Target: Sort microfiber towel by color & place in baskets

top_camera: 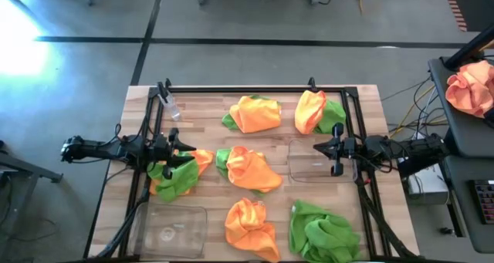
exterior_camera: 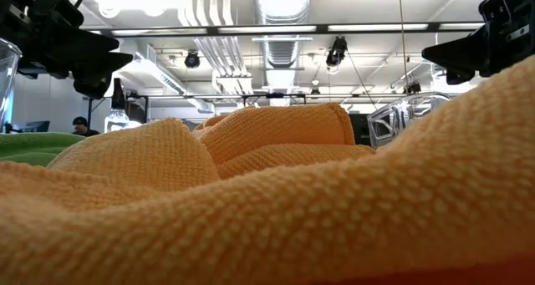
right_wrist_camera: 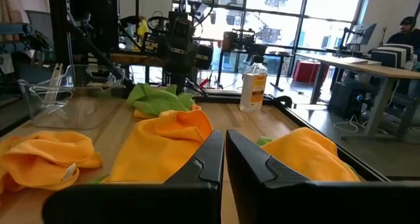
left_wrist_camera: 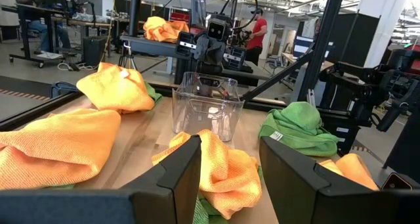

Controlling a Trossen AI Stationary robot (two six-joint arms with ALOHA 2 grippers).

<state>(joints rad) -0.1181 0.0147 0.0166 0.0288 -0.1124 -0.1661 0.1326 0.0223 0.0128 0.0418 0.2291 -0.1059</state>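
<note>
We see the left gripper (top_camera: pixel 183 156), fingers parted and empty, over the soft, light orange-and-green towel heap (top_camera: pixel 179 174) beside the near-left basket (top_camera: pixel 171 226), best pinched at 1 raised fold; the right gripper (top_camera: pixel 332 150) hangs closed, empty.

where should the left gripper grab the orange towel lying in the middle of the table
Pinch a raised fold on the crumpled orange towel, coming from above. It sits bunched with ridges standing up, so the left gripper, open and just to its left, can close across one.
</note>
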